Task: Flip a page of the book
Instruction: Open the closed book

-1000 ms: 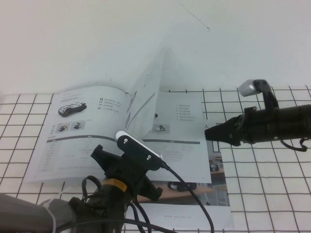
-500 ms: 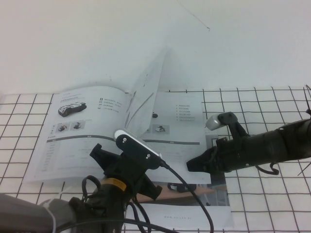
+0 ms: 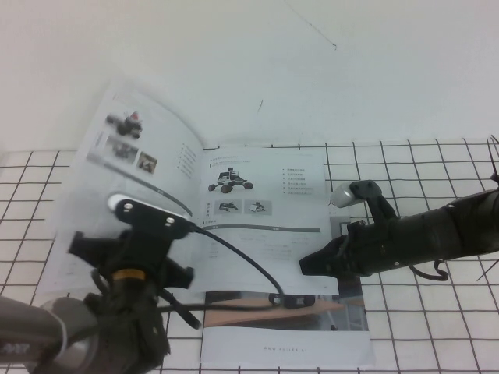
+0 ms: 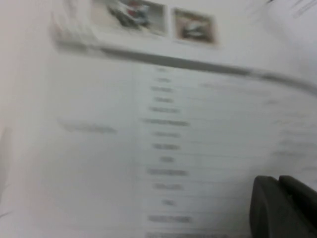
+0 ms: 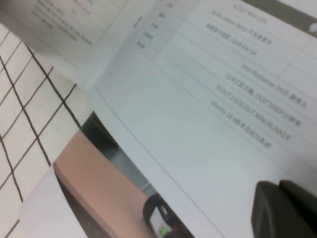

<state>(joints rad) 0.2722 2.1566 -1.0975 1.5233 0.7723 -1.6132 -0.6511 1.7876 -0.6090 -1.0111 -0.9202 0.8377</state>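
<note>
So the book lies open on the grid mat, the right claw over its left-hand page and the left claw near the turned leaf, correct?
Not quite: the high view shows the right claw over the book's right-hand page. The left claw is by the turned page, as you say.

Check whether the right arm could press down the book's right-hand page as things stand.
Probably yes: the right gripper hangs over the lower right corner of the book, nothing between. The left gripper is over the turned page, well aside.
</note>
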